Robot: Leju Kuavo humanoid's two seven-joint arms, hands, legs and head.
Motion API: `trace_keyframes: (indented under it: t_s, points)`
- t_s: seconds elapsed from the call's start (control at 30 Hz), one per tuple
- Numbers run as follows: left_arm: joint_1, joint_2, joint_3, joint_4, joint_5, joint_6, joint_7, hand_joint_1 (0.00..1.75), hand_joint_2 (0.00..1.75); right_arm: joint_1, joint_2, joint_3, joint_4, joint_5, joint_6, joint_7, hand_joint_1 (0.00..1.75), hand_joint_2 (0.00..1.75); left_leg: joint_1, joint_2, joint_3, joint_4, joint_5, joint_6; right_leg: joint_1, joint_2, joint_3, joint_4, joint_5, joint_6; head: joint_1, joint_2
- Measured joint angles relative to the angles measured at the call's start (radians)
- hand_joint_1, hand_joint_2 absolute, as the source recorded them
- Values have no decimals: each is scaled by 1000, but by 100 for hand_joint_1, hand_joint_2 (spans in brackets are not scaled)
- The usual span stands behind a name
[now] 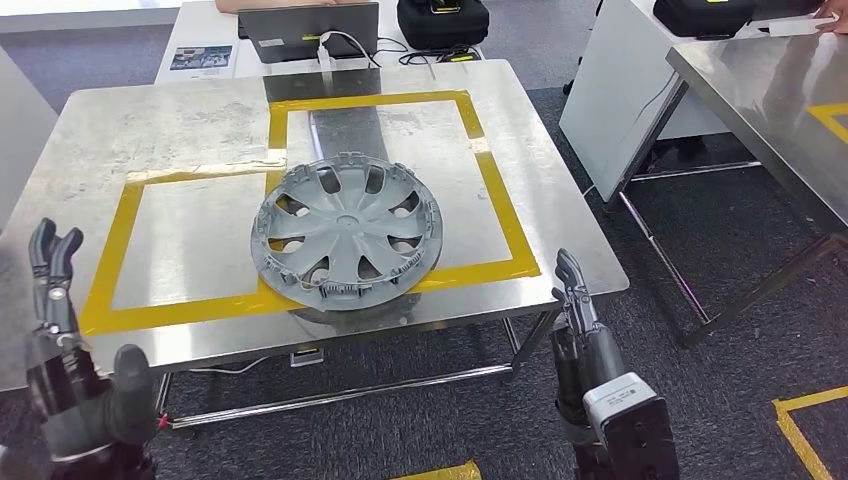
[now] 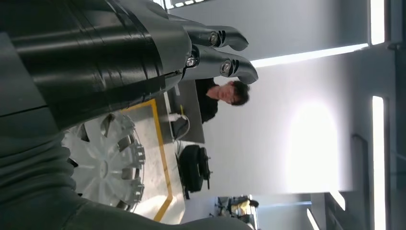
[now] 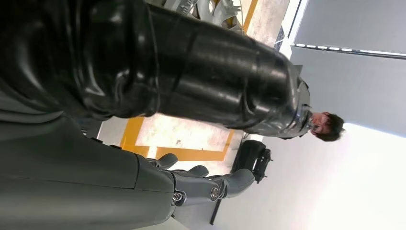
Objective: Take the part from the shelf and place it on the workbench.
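Nearest, the left hand [image 1: 62, 340] and right hand [image 1: 580, 325] are raised before the workbench [image 1: 150, 130], fingers extended and apart, holding and touching nothing. Beyond them the grey part [image 1: 347, 231], a wheel cover, lies flat on the workbench, overlapping the yellow tape [image 1: 500, 200]

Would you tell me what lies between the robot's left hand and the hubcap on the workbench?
In the head view, only bare steel workbench and yellow tape lie between the left hand and the hubcap.
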Motion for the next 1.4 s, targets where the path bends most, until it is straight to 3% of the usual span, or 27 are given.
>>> trace_keyframes:
  t_s: [0.13, 0.2, 0.27, 0.3, 0.37, 0.47, 0.5, 0.53, 0.63, 0.67, 0.73, 0.8, 0.83, 0.87, 0.9, 0.97, 1.03, 1.07, 1.13, 1.2, 1.23, 1.33, 1.37, 1.4]
  points:
    - [36, 3, 18, -48, 9, 35, 18, 0, 0, -9, 0, 0, 12, -3, -12, 10, 0, 0, -1, -7, 4, -20, 14, 17, -5, -1, 4, -7, -1, 13, -9, 0]
    - [40, 3, 21, -57, 17, 40, 21, 0, 0, -10, 0, 0, 15, -3, -17, 13, 0, 0, 3, -12, 12, -41, 31, 23, -5, 23, -23, 59, -57, 14, -4, 0]
    - [50, 4, 22, -65, 23, 43, 23, 0, 0, -9, -1, 0, 21, -4, -22, 18, 0, 0, 1, -18, 6, -45, 40, 27, -5, 48, -71, 189, -132, 12, 8, 0]
    - [55, 4, 22, -69, 25, 44, 24, 0, 0, -8, -2, 0, 23, -4, -25, 20, 0, 0, -1, -21, 3, -44, 41, 28, -4, 52, -88, 238, -152, 11, 13, 0]
    - [60, 4, 22, -71, 27, 45, 25, 0, 0, -6, -3, 0, 27, -4, -27, 21, 0, 0, -3, -24, -1, -42, 43, 28, -4, 54, -101, 279, -162, 10, 16, 0]
    - [60, 4, 22, -71, 28, 46, 25, 0, 0, -6, -3, 0, 28, -4, -27, 21, 0, 0, -4, -25, -2, -41, 43, 28, -4, 54, -99, 278, -158, 10, 15, 0]
    - [60, 4, 22, -72, 29, 46, 25, 0, 0, -6, -4, 0, 29, -4, -28, 21, 0, 0, -4, -26, -3, -40, 44, 28, -4, 54, -96, 273, -152, 9, 15, 0]
    - [61, 5, 23, -74, 31, 47, 25, 0, 0, -5, -4, 0, 30, -4, -31, 22, 0, 0, -5, -30, -8, -36, 45, 26, -3, 56, -61, 207, -122, 4, 18, 0]
    - [65, 10, 23, -87, 38, 23, 32, 0, 0, -3, -8, -3, 35, -12, -43, 38, 0, 0, 0, -44, -27, -26, 68, -5, 11, 64, 34, -6, -26, -32, 24, 0]
    - [66, 13, 23, -91, 50, 9, 34, 0, 0, -3, -9, -5, 36, -17, -44, 44, 0, 0, 1, -42, -34, -20, 64, -16, 13, 62, 32, -17, -16, -43, 22, 0]
    - [67, 18, 23, -91, 97, -11, 28, 0, 0, -3, -10, -8, 38, -23, -43, 45, 0, 0, 2, -31, -60, 37, 1, -23, 8, 54, 23, -28, 5, -58, 10, 0]
    - [67, 22, 23, -89, 134, -22, 18, 0, 0, -2, -10, -8, 41, -24, -43, 46, 0, 0, 3, -23, -96, 160, -93, -28, 10, 50, 4, -27, 24, -64, -5, 0]
    - [67, 24, 23, -88, 143, -24, 14, 0, 0, -1, -10, -8, 43, -25, -42, 46, 0, 0, 4, -22, -105, 217, -118, -30, 10, 48, -8, -25, 34, -64, -11, 0]
    - [67, 26, 23, -87, 149, -26, 11, 0, 0, 0, -10, -8, 44, -25, -42, 46, 0, 0, 5, -21, -100, 246, -121, -32, 10, 46, -23, -23, 43, -62, -15, 0]
    - [67, 28, 24, -86, 152, -27, 10, 0, 0, 1, -10, -8, 46, -25, -42, 46, 0, 0, 6, -19, -78, 239, -106, -33, 9, 45, -36, -19, 52, -60, -19, 0]
    - [67, 30, 24, -84, 152, -27, 1, 0, 0, 2, -10, -9, 47, -27, -43, 46, 0, 0, 9, -14, 15, 123, -69, -35, 6, 44, -59, -9, 63, -51, -25, 0]
    - [69, 31, 28, -83, 145, -25, -10, 0, 0, 2, -10, -9, 48, -31, -43, 46, 0, 0, 7, -10, 96, 6, -68, -31, 7, 43, -76, 5, 71, -39, -30, 0]
    - [71, 31, 32, -81, 145, -25, -16, 0, 0, 2, -10, -9, 48, -33, -44, 45, 0, 0, 5, -11, 107, -19, -77, -25, 8, 43, -81, 10, 76, -32, -31, 0]
    - [79, 31, 45, -74, 162, -28, -31, 0, 0, 2, -10, -9, 49, -36, -45, 44, 0, 0, 1, -13, 95, -23, -74, -5, 7, 43, -88, 9, 85, -18, -26, 0]
    - [86, 31, 57, -64, 186, -34, -48, 0, 0, 3, -11, -9, 49, -38, -47, 43, 0, 0, 1, -11, 83, -25, -61, 16, 3, 46, -105, 31, 62, -7, -19, 0]
    - [88, 30, 60, -60, 194, -37, -53, 0, 0, 3, -11, -9, 50, -39, -48, 43, 0, 0, 1, -10, 75, -26, -52, 24, 3, 48, -122, 70, 29, -4, -14, 0]
    - [93, 30, 66, -46, 202, -41, -46, 0, 0, 8, -14, -9, 52, -41, -49, 42, 0, 0, -8, -11, 51, -24, -27, 35, 6, 53, -171, 251, -92, -5, 8, 0]
    - [97, 30, 67, -42, 201, -39, -40, 0, 0, 14, -15, -9, 53, -42, -49, 41, 0, 0, -13, -12, 43, -23, -19, 37, 9, 54, -169, 281, -107, -9, 12, 0]
    - [103, 30, 67, -37, 201, -35, -35, 0, 0, 20, -16, -9, 54, -42, -51, 38, 0, 0, -18, -13, 36, -22, -11, 38, 13, 54, -148, 273, -102, -16, 15, 0]
